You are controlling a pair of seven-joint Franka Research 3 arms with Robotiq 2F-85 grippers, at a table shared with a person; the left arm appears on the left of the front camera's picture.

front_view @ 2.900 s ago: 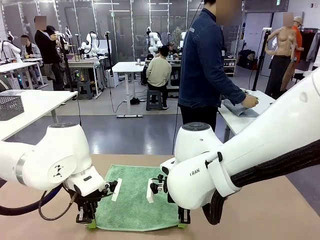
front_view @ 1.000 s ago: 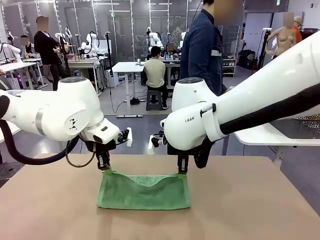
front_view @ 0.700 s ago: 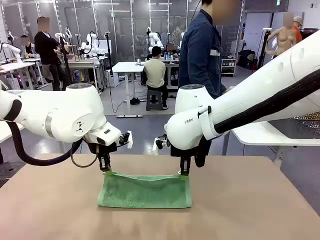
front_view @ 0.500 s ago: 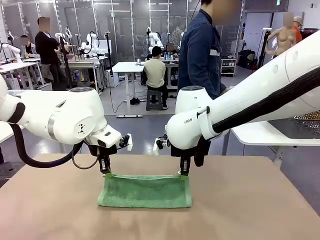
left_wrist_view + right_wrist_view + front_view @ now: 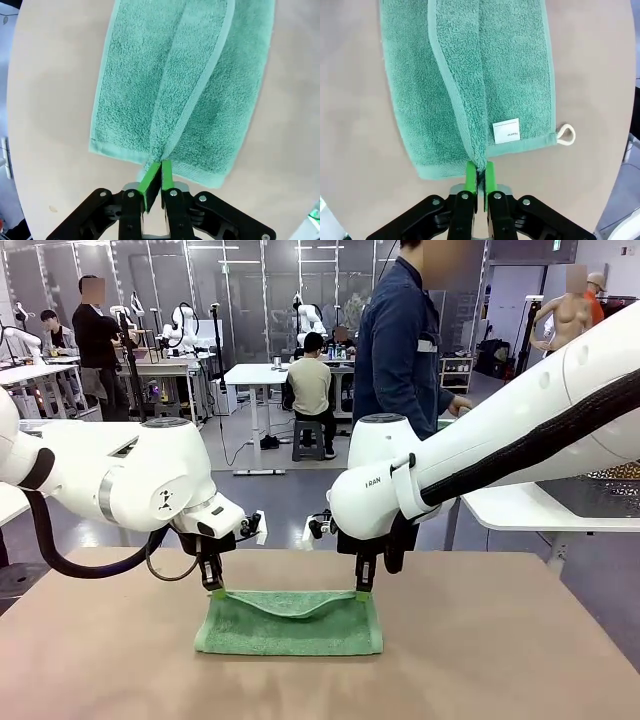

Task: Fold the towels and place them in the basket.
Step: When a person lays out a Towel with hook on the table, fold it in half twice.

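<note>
**Front view:** The small mint-green terry-cloth towel (image 5: 290, 625) lies doubled over near the middle of the tan worktop (image 5: 500, 660). Its upper layer is held up along the far edge. The left jaws are clamped on the far left corner of that layer and the right jaws on the far right corner. The edge between them sags in a shallow curve just above the layer beneath. I judge this to be the first half-fold, with the top layer not yet laid down.

**Left wrist view:** The green pads (image 5: 150, 181) are pressed together on a corner of the raised layer. That layer rises as a ridge away from the camera, over the flat lower layer of the towel (image 5: 130, 100).

**Right wrist view:** The green pads (image 5: 470, 177) pinch the matching corner in the same way. On the lower layer, a small white fabric label (image 5: 506, 131) and a tiny white loop (image 5: 566, 134) lie flat on the worktop, just beside the grip.

**Next move:** Both arms probably need to lower together so that the held edge lands square on the far edge below. The slack should be drawn out before the jaws part.
</note>
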